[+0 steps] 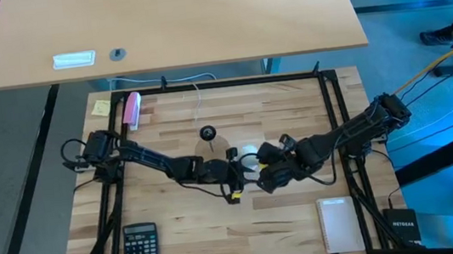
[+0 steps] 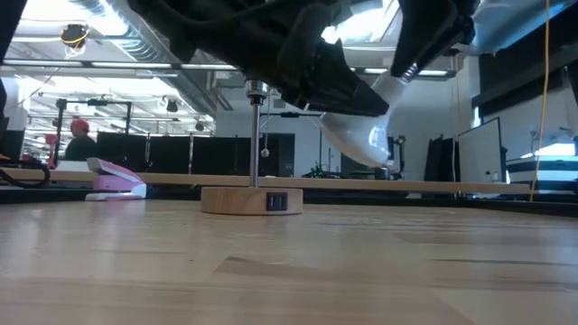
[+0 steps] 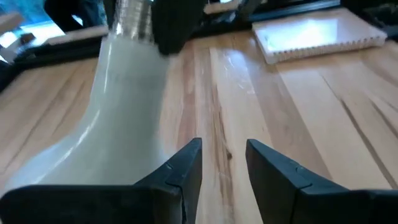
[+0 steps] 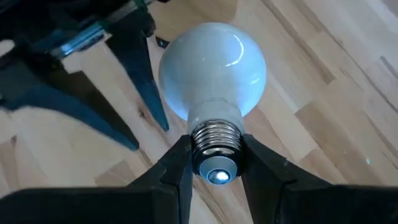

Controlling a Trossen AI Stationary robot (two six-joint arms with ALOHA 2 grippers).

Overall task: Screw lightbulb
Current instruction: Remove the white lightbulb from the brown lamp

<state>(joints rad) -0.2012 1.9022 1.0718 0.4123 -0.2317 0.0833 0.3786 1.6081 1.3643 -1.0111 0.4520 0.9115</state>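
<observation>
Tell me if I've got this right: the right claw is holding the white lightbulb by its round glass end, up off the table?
Not quite. The right gripper holds the lightbulb by its metal screw base, not the glass, as the right wrist view shows. It is up off the table.

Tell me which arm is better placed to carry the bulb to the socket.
Right, probably: the right gripper already clamps the lightbulb by its screw base, while the left gripper is open and empty beside it.

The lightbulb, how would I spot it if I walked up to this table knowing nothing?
Look at the middle of the wooden table, where the two dark arms meet. The right gripper holds the lightbulb there by its ribbed metal screw base, with the left gripper open beside it. It is the only smooth white globe; the nearby wooden disc with a metal post is flat and tan.
</observation>
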